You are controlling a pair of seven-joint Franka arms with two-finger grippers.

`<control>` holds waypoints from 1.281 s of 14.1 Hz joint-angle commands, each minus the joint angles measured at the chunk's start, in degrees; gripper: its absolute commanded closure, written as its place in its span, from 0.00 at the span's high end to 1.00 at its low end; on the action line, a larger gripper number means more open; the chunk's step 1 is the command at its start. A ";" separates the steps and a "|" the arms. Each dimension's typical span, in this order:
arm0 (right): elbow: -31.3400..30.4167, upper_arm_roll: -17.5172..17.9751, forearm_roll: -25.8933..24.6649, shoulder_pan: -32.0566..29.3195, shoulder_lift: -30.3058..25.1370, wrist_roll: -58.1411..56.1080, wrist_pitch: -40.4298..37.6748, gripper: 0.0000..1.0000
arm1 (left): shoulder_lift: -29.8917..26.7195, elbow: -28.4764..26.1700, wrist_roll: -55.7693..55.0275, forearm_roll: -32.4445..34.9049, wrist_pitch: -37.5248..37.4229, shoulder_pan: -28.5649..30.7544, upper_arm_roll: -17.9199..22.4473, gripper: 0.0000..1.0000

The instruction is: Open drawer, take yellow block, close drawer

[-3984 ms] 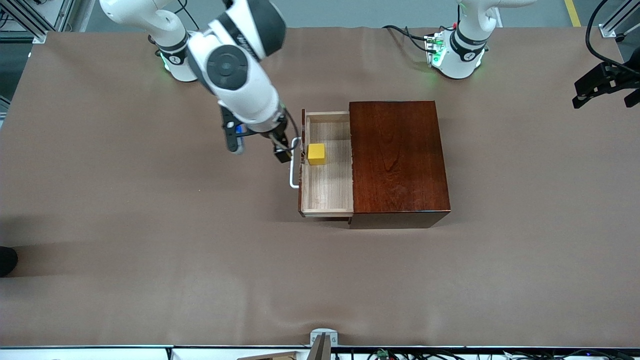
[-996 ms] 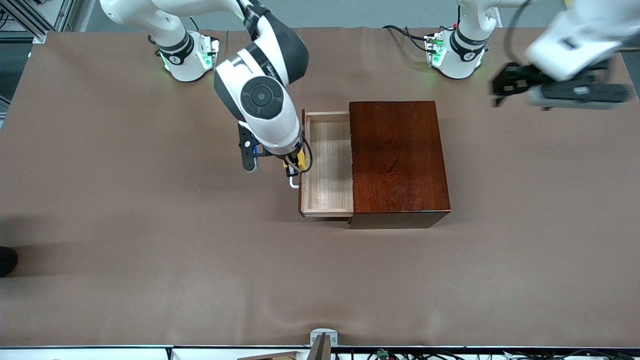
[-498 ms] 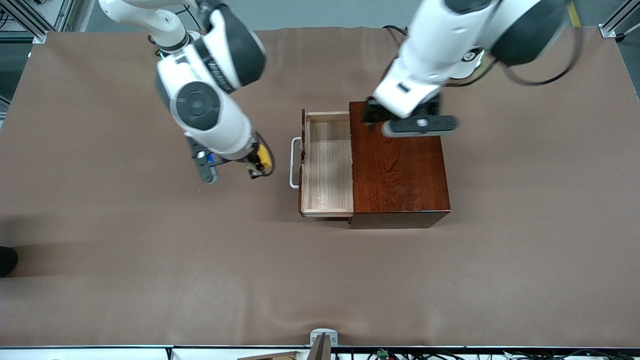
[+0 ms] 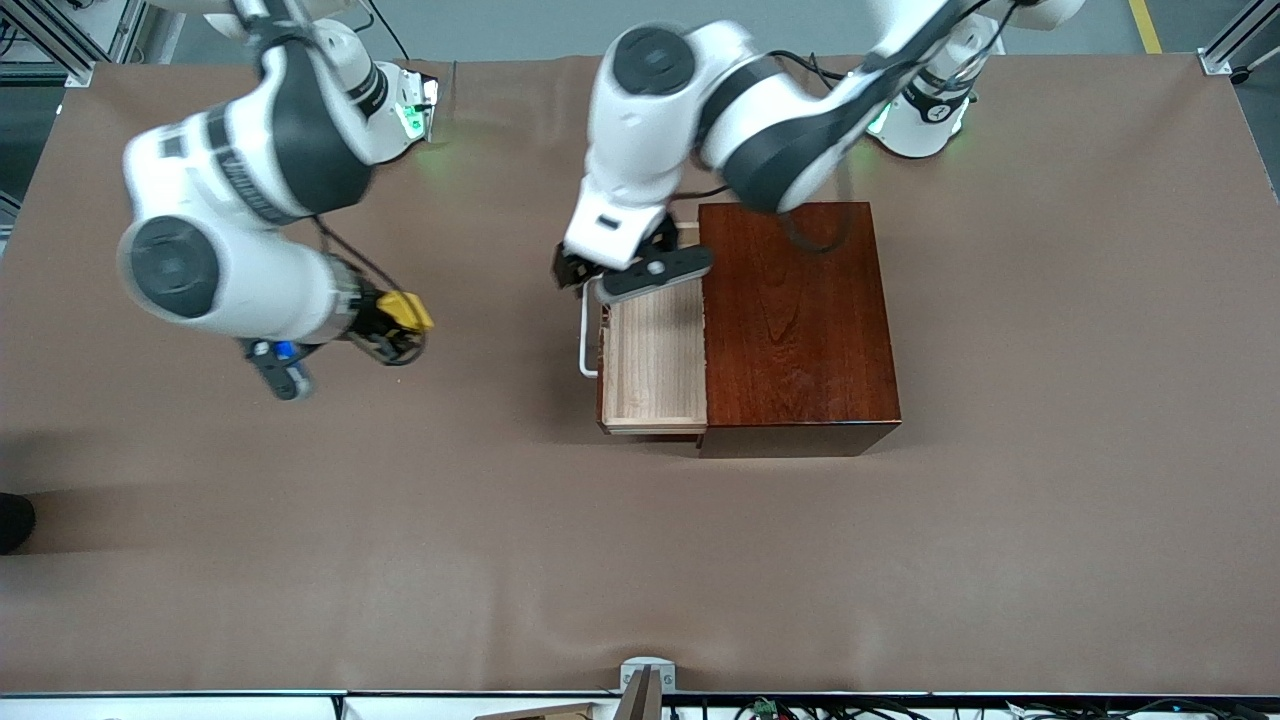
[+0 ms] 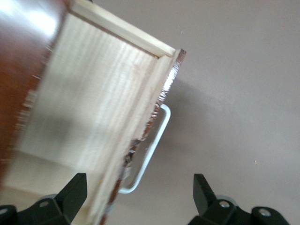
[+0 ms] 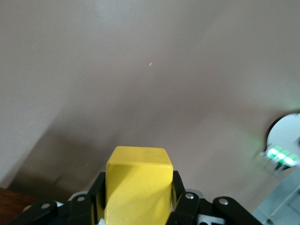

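The drawer [image 4: 655, 370] stands pulled out of the dark mahogany box [image 4: 795, 320], and its pale wood tray is bare. Its white handle [image 4: 584, 350] faces the right arm's end of the table. My right gripper [image 4: 395, 325] is shut on the yellow block [image 4: 405, 311] and holds it above the table, well clear of the drawer. The block fills the right wrist view [image 6: 138, 183] between the fingers [image 6: 180, 192]. My left gripper [image 4: 600, 272] is open over the drawer's front at its end farther from the front camera. The left wrist view shows the tray [image 5: 93, 117] and handle [image 5: 150, 150] between the spread fingers [image 5: 70, 194].
The brown table cloth [image 4: 640, 560] is bare around the box. The right arm's base with green lights [image 4: 400, 110] stands along the table's edge farthest from the front camera, as does the left arm's base [image 4: 925, 110].
My right gripper has carried the yellow block farther from the drawer, toward the right arm's end. My left arm has swung from over the box top to over the drawer's front.
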 commanded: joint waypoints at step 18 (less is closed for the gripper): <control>-30.18 0.95 -6.58 -26.60 -5.92 -69.68 31.45 0.00 | 18.68 13.17 -28.85 0.42 -1.38 -21.61 23.11 1.00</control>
